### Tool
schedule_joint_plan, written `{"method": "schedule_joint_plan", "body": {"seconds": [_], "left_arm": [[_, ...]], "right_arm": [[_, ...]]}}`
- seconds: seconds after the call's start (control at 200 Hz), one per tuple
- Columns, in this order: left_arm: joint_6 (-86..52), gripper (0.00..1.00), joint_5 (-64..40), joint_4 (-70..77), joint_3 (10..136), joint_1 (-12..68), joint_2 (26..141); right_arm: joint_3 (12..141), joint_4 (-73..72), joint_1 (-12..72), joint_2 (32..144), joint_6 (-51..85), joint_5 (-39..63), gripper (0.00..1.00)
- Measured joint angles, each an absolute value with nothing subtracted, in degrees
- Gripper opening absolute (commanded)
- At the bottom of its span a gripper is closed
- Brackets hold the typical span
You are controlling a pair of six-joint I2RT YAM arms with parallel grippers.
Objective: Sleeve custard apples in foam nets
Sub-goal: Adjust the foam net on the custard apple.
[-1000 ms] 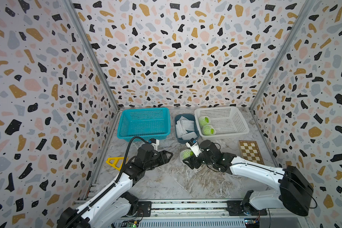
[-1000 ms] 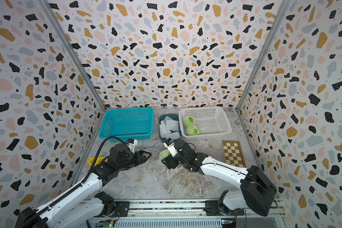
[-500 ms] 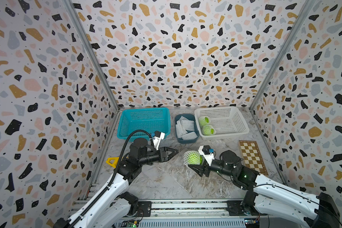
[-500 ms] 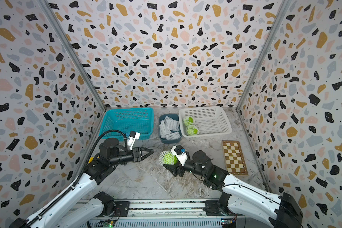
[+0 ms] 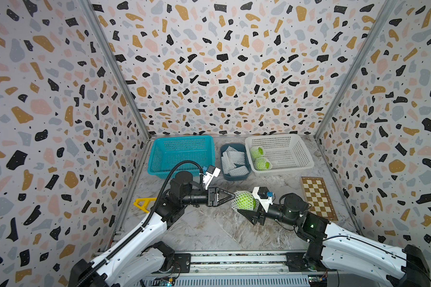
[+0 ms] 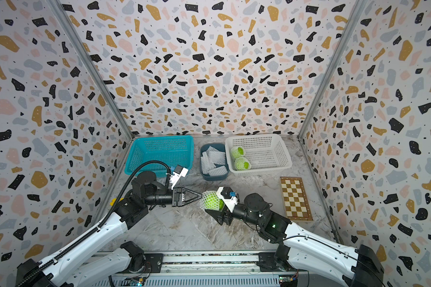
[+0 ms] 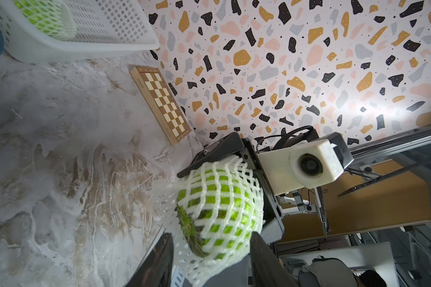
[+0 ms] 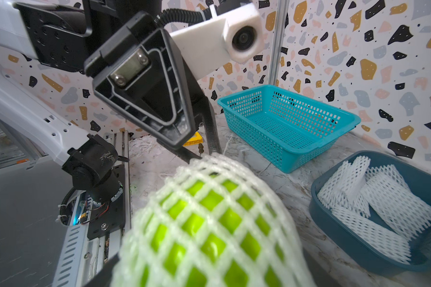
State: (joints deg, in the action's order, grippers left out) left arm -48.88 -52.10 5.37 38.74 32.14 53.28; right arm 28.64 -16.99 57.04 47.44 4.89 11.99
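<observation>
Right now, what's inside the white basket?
Two green custard apples, each in a white foam net, one behind the other. The rest of the white basket looks bare. Their undersides are hidden.

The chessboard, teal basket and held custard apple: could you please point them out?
chessboard [image 5: 317,197]: top view, board's middle.
teal basket [image 8: 254,135]: right wrist view, near wall.
held custard apple [image 5: 244,200]: top view, fruit's middle.

Marble tabletop [image 5: 209,231]: teal basket [image 5: 184,154], blue bin [image 5: 234,176], white basket [image 5: 289,154] along back; chessboard [image 5: 317,197] right; yellow triangle [image 5: 143,203] left.
</observation>
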Motion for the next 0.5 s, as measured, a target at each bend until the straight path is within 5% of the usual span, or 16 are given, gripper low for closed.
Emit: {"method": "schedule_joint_plan", "body": {"seconds": [0.235,0.501], "left_arm": [[-50.3,0.28,-52.0,7.9,38.7,33.2,53.8],[-51.9,0.24,-52.0,9.6,38.7,33.5,54.1]], "right_arm": [[28.6,-17.5,57.0,47.4,4.9,12.0,0.76],[28.6,-17.6,57.0,47.3,4.9,12.2,0.76]]}}
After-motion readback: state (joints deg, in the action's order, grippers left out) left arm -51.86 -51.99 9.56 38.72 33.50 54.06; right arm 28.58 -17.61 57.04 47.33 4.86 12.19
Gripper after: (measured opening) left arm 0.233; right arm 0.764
